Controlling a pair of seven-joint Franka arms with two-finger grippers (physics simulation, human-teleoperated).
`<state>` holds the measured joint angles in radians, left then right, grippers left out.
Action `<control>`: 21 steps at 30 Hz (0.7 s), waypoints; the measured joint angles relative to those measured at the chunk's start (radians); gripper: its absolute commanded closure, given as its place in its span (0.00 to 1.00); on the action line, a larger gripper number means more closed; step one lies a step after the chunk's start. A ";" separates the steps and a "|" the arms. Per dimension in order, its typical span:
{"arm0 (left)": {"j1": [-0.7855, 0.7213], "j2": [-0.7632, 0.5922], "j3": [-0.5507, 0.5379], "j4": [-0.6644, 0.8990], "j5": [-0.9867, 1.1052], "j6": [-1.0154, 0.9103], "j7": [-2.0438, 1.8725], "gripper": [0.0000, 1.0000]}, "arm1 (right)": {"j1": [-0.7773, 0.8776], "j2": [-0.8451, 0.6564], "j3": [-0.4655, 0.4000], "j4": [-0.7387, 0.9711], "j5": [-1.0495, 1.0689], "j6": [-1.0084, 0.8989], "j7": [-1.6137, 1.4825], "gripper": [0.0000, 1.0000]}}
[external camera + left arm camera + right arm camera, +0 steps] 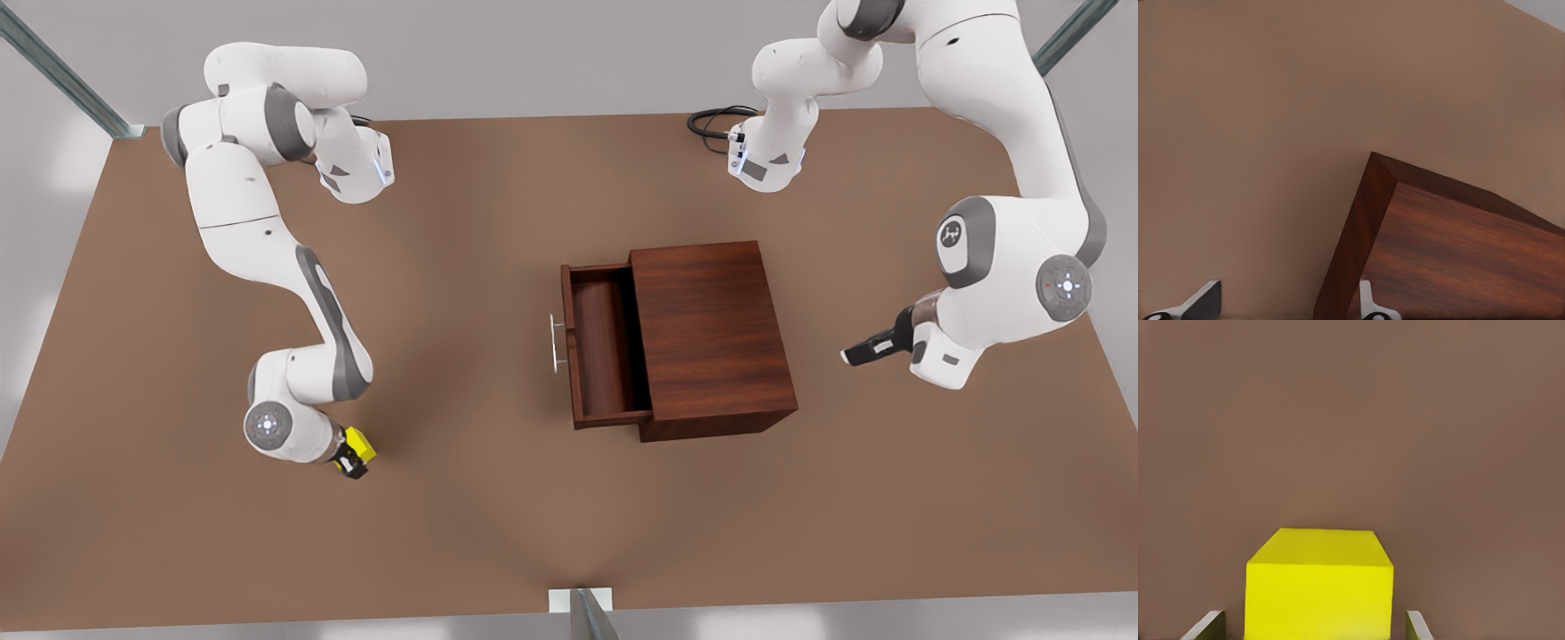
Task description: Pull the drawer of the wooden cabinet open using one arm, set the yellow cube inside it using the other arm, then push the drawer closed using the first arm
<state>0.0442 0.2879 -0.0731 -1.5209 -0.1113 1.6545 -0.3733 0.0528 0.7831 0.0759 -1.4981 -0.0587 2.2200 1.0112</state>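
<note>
The drawer point(603, 347) stands pulled out of the wooden cabinet point(711, 338) toward the front view's left, its thin silver handle point(556, 342) lying crosswise to the pull. Both are dark reddish-brown, mid-bench point(462, 533). The small bright yellow cube point(359, 442) sits low by the front view's left, well apart from the cabinet, between the fingers point(1207, 625) of the right claw point(354, 458), which straddles it; whether it pinches I cannot tell. That arm folds steeply down. The left claw point(855, 354) hangs spread beyond the cabinet's far side.
</note>
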 measured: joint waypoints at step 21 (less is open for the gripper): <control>-0.007 0.000 0.000 -0.006 0.023 -0.010 0.254 0.00 | -0.051 0.020 0.044 -0.052 -0.090 0.121 -0.035 0.13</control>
<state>0.0369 0.2882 -0.0734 -1.5269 -0.0883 1.6440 -0.1192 0.0016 0.8034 0.1204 -1.5501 -0.1488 2.3411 0.9763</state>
